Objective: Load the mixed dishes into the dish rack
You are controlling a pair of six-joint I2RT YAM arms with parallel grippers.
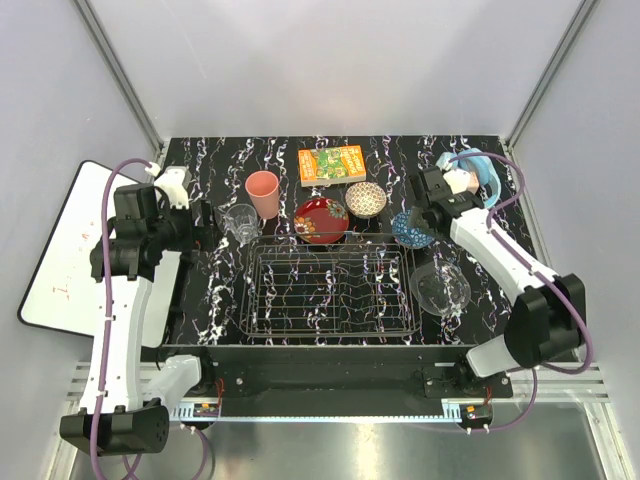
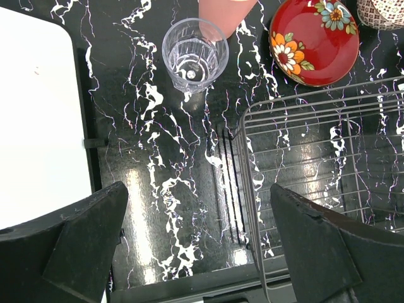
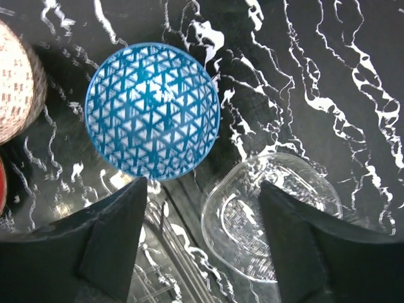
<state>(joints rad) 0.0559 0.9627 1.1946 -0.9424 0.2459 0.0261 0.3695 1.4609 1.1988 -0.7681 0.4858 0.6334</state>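
The dark wire dish rack (image 1: 330,325) sits at the table's middle front and is empty. Behind it stand the clear glass tumbler (image 1: 241,222), salmon-pink cup (image 1: 263,193), red bowl (image 1: 321,220), beige bowl (image 1: 366,198) and blue bowl (image 1: 412,230). The clear glass bowl (image 1: 439,288) lies right of the rack. My left gripper (image 2: 197,192) is open and empty above the rack's left edge (image 2: 249,189), with the tumbler (image 2: 194,55) ahead. My right gripper (image 3: 203,186) is open and empty, above the gap between the blue bowl (image 3: 153,108) and the glass bowl (image 3: 271,214).
An orange-green box (image 1: 332,165) lies at the back centre. Light-blue headphones (image 1: 478,172) lie at the back right, by the right arm. A white board (image 1: 70,240) lies off the table's left side. Grey walls enclose the back and sides.
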